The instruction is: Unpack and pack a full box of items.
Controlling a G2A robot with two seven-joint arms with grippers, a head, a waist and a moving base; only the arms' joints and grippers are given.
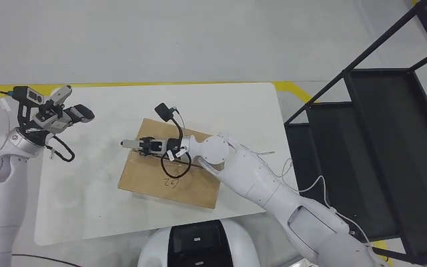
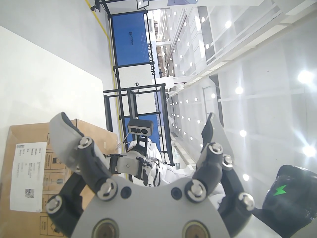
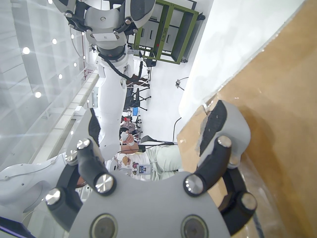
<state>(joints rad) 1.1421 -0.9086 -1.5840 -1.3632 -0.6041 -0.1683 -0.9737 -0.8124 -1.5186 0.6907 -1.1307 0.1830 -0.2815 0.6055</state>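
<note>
A closed brown cardboard box [image 1: 193,183] lies at the middle of the white table [image 1: 87,200]. My right gripper [image 1: 133,144] is over the box's left end, open. In the right wrist view [image 3: 156,111] one finger [image 3: 223,122] lies against the box [image 3: 284,100] near a scuffed corner, while the other finger hangs in the air beyond the edge. My left gripper [image 1: 75,103] is held open above the table's far left corner, apart from the box. Seen from the left wrist [image 2: 135,117], nothing sits between its fingers, and the box [image 2: 27,132] carries a white label [image 2: 27,174].
A black metal shelf rack [image 1: 373,133] stands to the right of the table. Bare tabletop surrounds the box on every side. A yellow line [image 1: 293,87] marks the floor past the table's far edge.
</note>
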